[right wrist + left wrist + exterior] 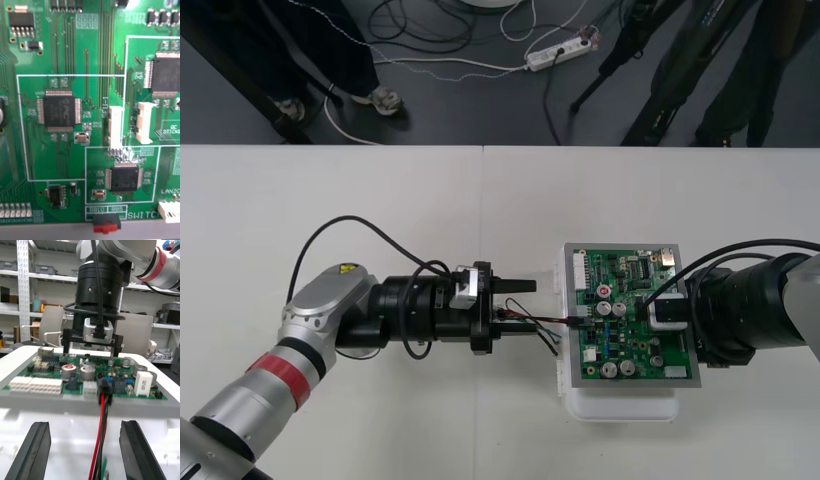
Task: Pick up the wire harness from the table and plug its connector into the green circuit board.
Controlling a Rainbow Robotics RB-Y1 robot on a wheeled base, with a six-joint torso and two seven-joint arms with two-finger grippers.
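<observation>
The small black plug of the thin red-black-green wire harness looks seated in the green circuit board near the table's right edge, with the left end effector gaping empty astride the wires and the right end effector, fully open, above the board, so only retreat seems left.

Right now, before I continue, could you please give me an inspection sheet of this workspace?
Surface: plain light table.
Job's things: green circuit board on white base; harness wires run from the left gripper to the board's edge, where the black plug looks seated.
Clutter: nothing seen.
Grippers: left gripper open, beside the board; right gripper over the board.
Cables: black cable loops over left arm; loose cables on floor.
Surroundings: dark floor beyond the table.
</observation>
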